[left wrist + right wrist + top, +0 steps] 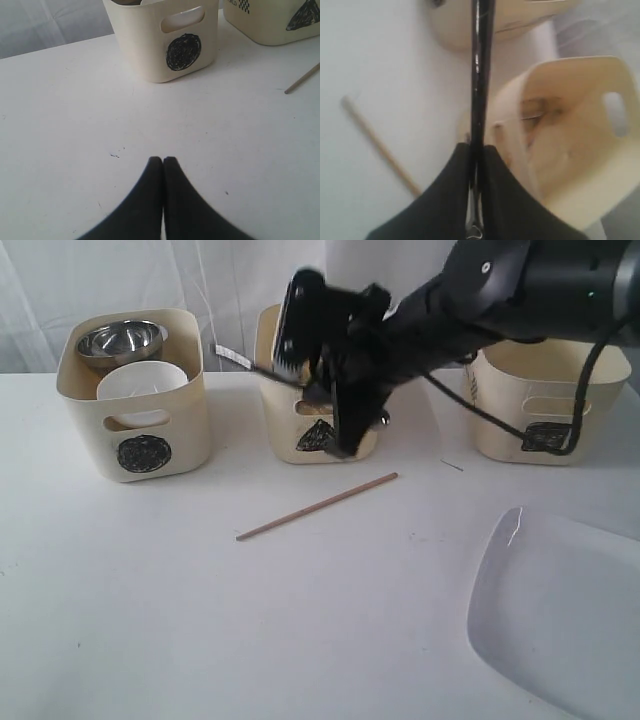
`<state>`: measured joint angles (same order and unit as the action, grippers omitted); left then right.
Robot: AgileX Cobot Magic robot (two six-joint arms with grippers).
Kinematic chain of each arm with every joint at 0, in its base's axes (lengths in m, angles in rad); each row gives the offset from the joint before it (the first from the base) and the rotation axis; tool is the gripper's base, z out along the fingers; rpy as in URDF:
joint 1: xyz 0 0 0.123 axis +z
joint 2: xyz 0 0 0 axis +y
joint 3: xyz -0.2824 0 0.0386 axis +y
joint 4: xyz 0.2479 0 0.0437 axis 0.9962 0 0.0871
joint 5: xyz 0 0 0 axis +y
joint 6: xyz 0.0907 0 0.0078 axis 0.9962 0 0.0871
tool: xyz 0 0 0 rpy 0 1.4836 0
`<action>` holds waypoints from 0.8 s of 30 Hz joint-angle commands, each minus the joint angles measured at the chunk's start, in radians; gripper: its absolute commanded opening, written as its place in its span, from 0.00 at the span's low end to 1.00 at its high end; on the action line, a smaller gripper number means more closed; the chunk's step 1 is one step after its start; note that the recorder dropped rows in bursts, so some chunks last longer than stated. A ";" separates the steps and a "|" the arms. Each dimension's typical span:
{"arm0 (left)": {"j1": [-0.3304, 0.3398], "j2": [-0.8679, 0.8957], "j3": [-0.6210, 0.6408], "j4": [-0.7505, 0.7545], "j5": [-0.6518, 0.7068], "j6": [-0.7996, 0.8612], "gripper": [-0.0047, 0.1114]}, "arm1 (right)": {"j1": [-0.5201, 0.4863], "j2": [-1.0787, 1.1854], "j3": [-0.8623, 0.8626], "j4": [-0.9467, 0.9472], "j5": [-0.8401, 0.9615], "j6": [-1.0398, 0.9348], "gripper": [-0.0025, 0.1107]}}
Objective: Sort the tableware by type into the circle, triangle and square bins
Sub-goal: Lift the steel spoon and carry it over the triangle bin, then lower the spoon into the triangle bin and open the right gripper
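Reaching arm: the right arm stretches in from two o'clock over the far side of the white table (130, 620); its right gripper (477, 150) sits in front of the twelve o'clock tub and hides much of it
Right jaws: pinched narrow on a dark slim utensil (479, 65), seen edge-on from the wrist; I cannot tell which piece of cutlery it is
Utensil's place: up off the table in that grip; from the exterior view it sticks out of the gripper toward nine o'clock, with its light tip over the gap between two tubs
Left gripper (163, 161): fingers pressed together with nothing between them, over bare tabletop; I cannot see it from the exterior view
Circle bin (135, 420): at ten o'clock; a steel bowl (120, 340) lies toward its back and a small white bowl (145, 380) just in front of that, both inside
Triangle bin (315, 440): at twelve o'clock; the arm hides what is inside
Square bin (545, 390): at two o'clock; I cannot see inside
Chopstick (317, 506): lying flat near the middle of the table; it slants from eight toward two o'clock, apart from all three tubs
Large white plate (560, 630): flat on the table at five o'clock; cut off by the edge of the view
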<state>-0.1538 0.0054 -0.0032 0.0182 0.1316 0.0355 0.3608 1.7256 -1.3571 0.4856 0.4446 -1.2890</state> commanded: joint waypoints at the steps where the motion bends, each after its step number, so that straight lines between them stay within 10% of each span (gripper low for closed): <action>1: 0.002 -0.005 0.003 -0.002 0.004 -0.001 0.04 | -0.002 -0.026 0.008 0.035 -0.317 0.344 0.02; 24: 0.002 -0.005 0.003 -0.002 0.004 -0.001 0.04 | -0.013 0.247 -0.168 -0.042 -0.671 0.640 0.02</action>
<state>-0.1538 0.0054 -0.0032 0.0182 0.1316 0.0355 0.3590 1.9421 -1.4831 0.4587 -0.2036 -0.6578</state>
